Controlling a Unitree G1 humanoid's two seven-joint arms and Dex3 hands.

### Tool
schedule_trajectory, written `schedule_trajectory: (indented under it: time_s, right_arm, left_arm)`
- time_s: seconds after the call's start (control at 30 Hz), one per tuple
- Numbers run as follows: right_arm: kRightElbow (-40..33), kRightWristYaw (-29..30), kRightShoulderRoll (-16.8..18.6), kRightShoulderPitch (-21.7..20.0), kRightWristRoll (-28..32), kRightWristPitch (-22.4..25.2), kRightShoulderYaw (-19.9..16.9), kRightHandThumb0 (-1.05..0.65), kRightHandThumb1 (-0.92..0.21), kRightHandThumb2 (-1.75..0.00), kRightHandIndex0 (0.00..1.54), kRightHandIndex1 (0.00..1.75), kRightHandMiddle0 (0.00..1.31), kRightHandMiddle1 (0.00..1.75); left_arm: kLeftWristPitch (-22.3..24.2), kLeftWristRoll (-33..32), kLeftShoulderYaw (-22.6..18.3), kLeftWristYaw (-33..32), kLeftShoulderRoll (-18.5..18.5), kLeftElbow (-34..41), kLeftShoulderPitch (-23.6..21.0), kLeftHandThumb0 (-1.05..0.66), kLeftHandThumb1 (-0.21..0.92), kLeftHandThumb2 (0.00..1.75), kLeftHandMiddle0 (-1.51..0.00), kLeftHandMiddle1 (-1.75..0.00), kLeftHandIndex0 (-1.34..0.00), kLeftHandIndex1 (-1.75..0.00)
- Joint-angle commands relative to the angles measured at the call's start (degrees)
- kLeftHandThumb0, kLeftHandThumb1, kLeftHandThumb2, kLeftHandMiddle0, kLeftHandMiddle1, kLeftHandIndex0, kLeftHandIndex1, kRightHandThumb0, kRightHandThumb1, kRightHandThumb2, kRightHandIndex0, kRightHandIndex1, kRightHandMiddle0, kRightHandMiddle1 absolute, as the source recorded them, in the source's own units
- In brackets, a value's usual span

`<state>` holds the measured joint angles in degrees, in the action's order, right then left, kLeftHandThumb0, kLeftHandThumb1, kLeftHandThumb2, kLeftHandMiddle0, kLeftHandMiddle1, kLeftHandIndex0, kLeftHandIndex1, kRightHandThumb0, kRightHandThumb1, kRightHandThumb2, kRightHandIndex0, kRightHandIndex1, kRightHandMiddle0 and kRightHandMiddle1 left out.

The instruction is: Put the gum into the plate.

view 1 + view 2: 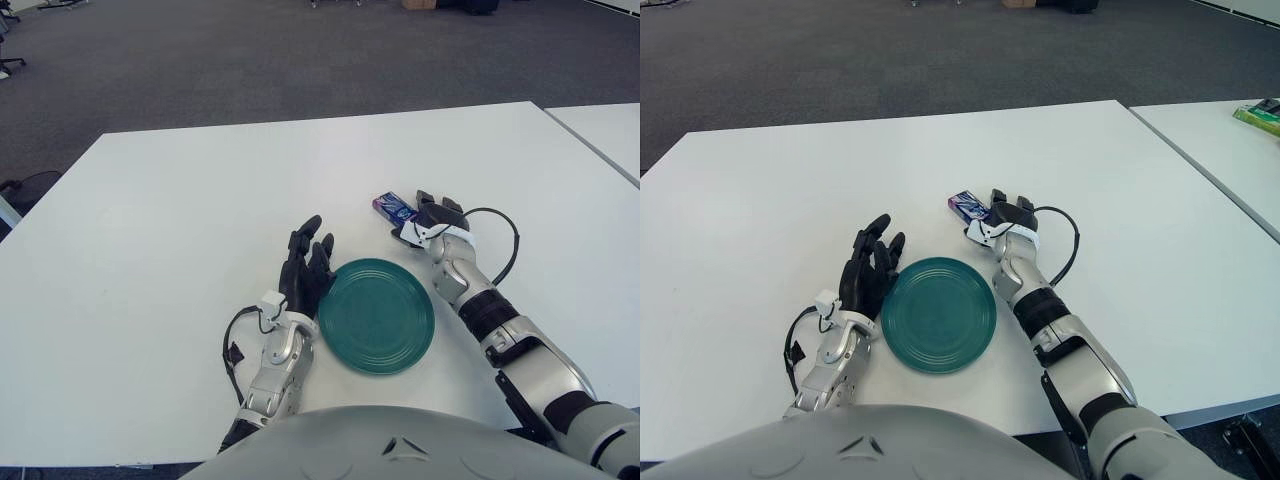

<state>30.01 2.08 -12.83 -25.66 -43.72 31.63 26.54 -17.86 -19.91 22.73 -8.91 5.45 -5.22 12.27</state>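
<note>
Still pre-grasp: right hand (425,218) reached gum (394,208), fingers loose, nothing gripped. Next: clamp gum, carry to plate (377,315). Left hand (305,270) relaxed beside plate.

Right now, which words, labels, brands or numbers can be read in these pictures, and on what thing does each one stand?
No text can be read.
Gum pack, beside the right hand: blue and purple print with white marks, too small to read.
Green plate, beside the left hand: no markings.
Green object on the neighbouring table: too small to read.
White table: no writing.
</note>
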Motion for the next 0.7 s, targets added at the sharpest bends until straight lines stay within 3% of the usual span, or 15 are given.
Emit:
schedule_trajectory:
  time_s: [0.0,0.1,0.17,0.2,0.27,0.3,0.33,0.4,0.5,0.67]
  right_arm:
    - [2.0,0.7,0.1,3.3,1.0,0.2,-0.2,-0.87,-0.92,-0.45,0.12,0.05,0.05,0.03]
    - [1.7,1.4,0.1,3.6,1.1,0.1,-0.5,-0.85,-0.92,-0.44,0.16,0.07,0.08,0.05]
    - [1.8,1.9,-0.1,3.5,1.0,-0.3,-0.6,-0.83,-0.92,-0.45,0.20,0.21,0.04,0.36]
    - [1.9,2.0,-0.2,3.5,1.0,-0.4,-0.6,-0.81,-0.92,-0.45,0.17,0.42,0.03,0.58]
    - [1.9,2.3,-0.5,3.5,1.0,-1.3,-0.4,-0.79,-0.92,-0.46,0.16,0.66,0.01,0.87]
    - [1.8,2.4,-0.7,3.5,0.9,-1.7,-0.4,-0.77,-0.92,-0.49,0.19,0.90,0.03,1.18]
    - [1.8,2.5,-0.8,3.5,0.9,-1.9,-0.3,-0.75,-0.92,-0.51,0.20,1.06,0.04,1.39]
    - [1.8,2.5,-1.1,3.5,0.6,-2.5,0.0,-0.72,-0.92,-0.54,0.22,1.24,0.07,1.56]
    - [1.6,2.5,-1.3,3.6,0.5,-2.9,0.2,-0.70,-0.92,-0.59,0.23,1.40,0.12,1.69]
    - [-0.1,1.5,-1.7,4.1,0.9,-3.4,0.2,-0.67,-0.92,-0.68,0.25,1.56,0.25,1.74]
  left_arm:
    - [-0.1,-1.3,2.7,-1.8,11.3,2.6,2.6,-0.73,0.92,0.81,-0.46,-0.03,-0.06,-0.81]
    - [0.0,-1.3,3.0,-2.2,11.0,3.2,2.8,-0.73,0.92,0.80,-0.47,-0.03,-0.06,-0.81]
    - [0.0,-1.4,3.2,-2.3,10.8,3.6,2.9,-0.73,0.92,0.80,-0.47,-0.03,-0.06,-0.81]
    - [0.0,-1.4,3.3,-2.3,10.7,3.7,3.0,-0.73,0.92,0.80,-0.47,-0.03,-0.06,-0.81]
    - [0.1,-1.5,3.5,-2.5,10.5,4.1,3.1,-0.73,0.92,0.80,-0.47,-0.02,-0.06,-0.81]
    - [0.2,-1.5,3.6,-2.5,10.3,4.3,3.2,-0.73,0.92,0.81,-0.46,-0.02,-0.06,-0.81]
    - [0.2,-1.5,3.7,-2.6,10.2,4.5,3.3,-0.73,0.92,0.81,-0.46,-0.02,-0.06,-0.81]
    - [0.4,-1.5,3.8,-2.8,10.0,4.8,3.3,-0.73,0.92,0.81,-0.46,-0.02,-0.06,-0.80]
    - [0.6,-1.6,4.0,-3.0,9.7,5.3,3.5,-0.73,0.92,0.81,-0.46,-0.02,-0.05,-0.80]
    - [1.0,-2.0,4.3,-3.3,9.1,6.2,4.0,-0.73,0.92,0.81,-0.47,-0.02,-0.06,-0.80]
